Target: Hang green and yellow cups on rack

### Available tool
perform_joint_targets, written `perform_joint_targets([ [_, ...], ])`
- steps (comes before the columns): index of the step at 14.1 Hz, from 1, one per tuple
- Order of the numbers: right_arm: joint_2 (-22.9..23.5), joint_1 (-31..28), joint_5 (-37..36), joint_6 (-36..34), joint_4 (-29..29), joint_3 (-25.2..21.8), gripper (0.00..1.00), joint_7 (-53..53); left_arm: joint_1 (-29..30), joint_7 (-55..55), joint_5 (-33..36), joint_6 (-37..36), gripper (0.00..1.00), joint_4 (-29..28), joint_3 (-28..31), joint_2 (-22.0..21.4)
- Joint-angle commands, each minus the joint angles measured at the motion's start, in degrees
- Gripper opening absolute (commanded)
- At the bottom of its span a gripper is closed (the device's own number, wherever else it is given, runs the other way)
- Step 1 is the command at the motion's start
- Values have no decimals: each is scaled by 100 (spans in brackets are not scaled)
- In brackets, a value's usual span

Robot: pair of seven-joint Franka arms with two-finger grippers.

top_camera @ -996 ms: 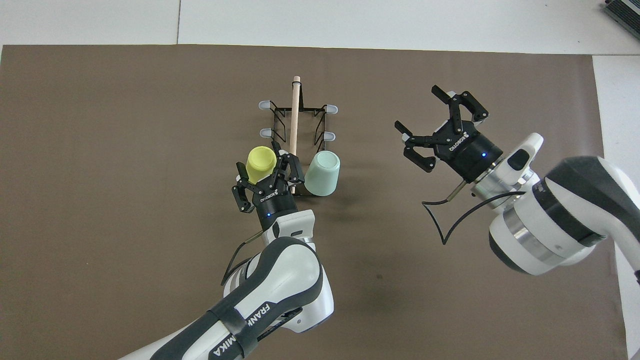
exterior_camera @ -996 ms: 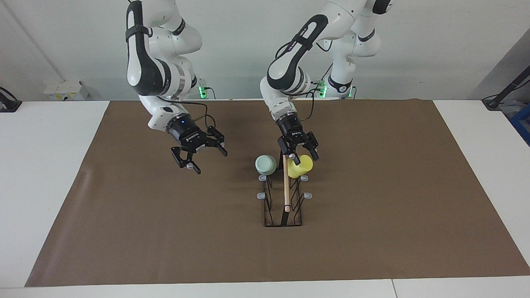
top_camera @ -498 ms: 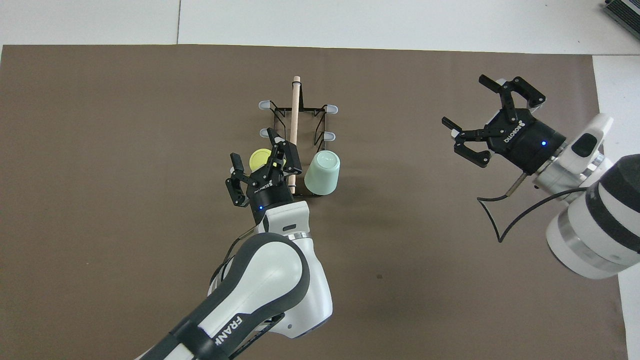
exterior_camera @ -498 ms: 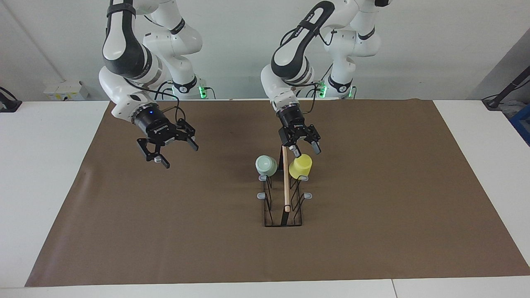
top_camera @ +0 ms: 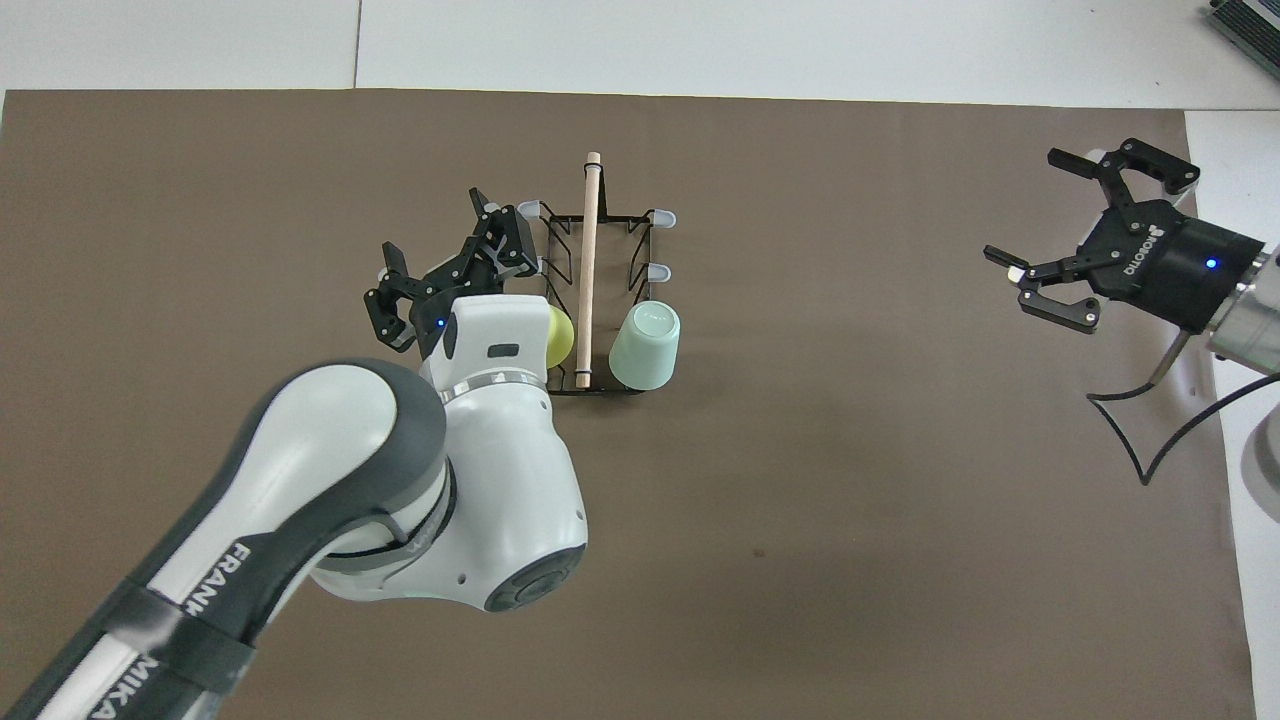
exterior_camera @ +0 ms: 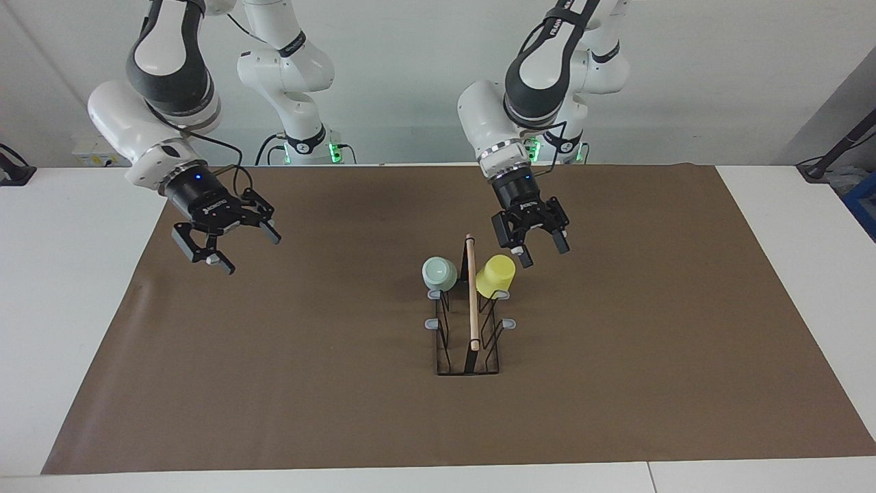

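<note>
The black wire rack with its wooden rod stands mid-mat. The mint green cup and the yellow cup hang bottom-up on the two pegs nearest the robots, one on each side of the rod. In the overhead view the yellow cup is mostly hidden by the left wrist. My left gripper is open and empty, raised just beside the yellow cup and apart from it. My right gripper is open and empty, in the air over the mat's edge at the right arm's end.
A brown mat covers the middle of the white table. Several grey-tipped pegs on the rack's part farther from the robots are bare.
My left gripper has come off the yellow cup, risen and moved toward the left arm's end; the cup stays on its peg. My right gripper has swung away toward the right arm's end.
</note>
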Motion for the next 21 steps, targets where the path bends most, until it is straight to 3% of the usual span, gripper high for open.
perform_joint_targets([
  [1,-18,-196,-1388,-56,71,24,100,862,18,1422,-629,760,100,114,583,-25],
  [7,-35,-180,-4807,-109,220,15,100,3699,27,4139,-2254,1499,100,360,1498,-25],
  [13,-88,382,-7208,-424,220,121,100,6626,36,7389,-4679,1457,100,755,1947,28],
  [17,-237,1059,-7958,-1406,351,121,100,8499,36,9666,-6463,695,100,965,2088,-16],
  [21,-220,1280,-7758,-3146,1281,200,100,10677,132,11751,-7933,-536,100,1353,2404,-129],
])
